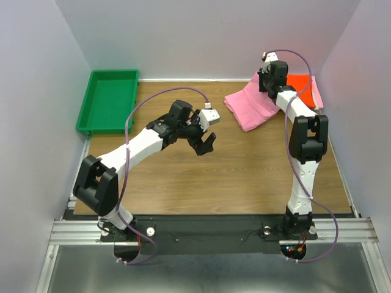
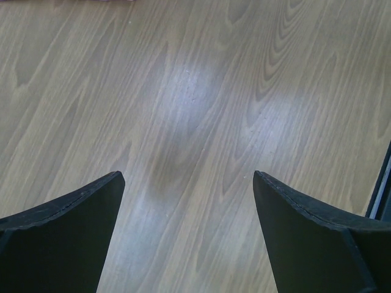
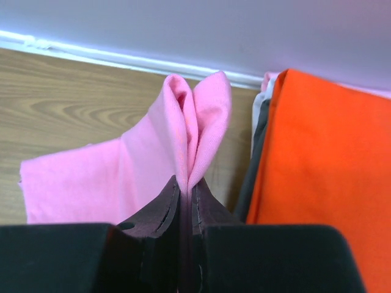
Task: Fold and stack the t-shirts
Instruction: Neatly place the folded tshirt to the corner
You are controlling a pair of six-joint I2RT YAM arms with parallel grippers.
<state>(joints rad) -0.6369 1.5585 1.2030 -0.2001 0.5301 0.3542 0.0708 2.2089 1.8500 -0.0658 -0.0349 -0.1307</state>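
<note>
Wood grain is all I get from the left wrist camera: my left claw (image 2: 188, 176) is spread wide over the middle of the table (image 1: 244, 177), with nothing between its fingers. From overhead, that arm reaches out from the near left, well apart from any cloth.

Further back on the right, my right claw (image 3: 185, 190) is pressed together on a fold of the bubblegum pink t-shirt (image 1: 250, 105). The wrist view shows the cloth rising out of the pinch in two rounded lobes. The rest of that shirt lies smooth on the table, spreading left and nearward from the claw.

Just beside it, on the right near the far wall, the orange-red t-shirt (image 1: 302, 82) lies flat on top of a stack. A dark tee (image 3: 249, 183) and a pale layer (image 3: 261, 101) show at its edge underneath.

The green tray (image 1: 109, 101) sits in the far left corner, well apart from the shirts.
</note>
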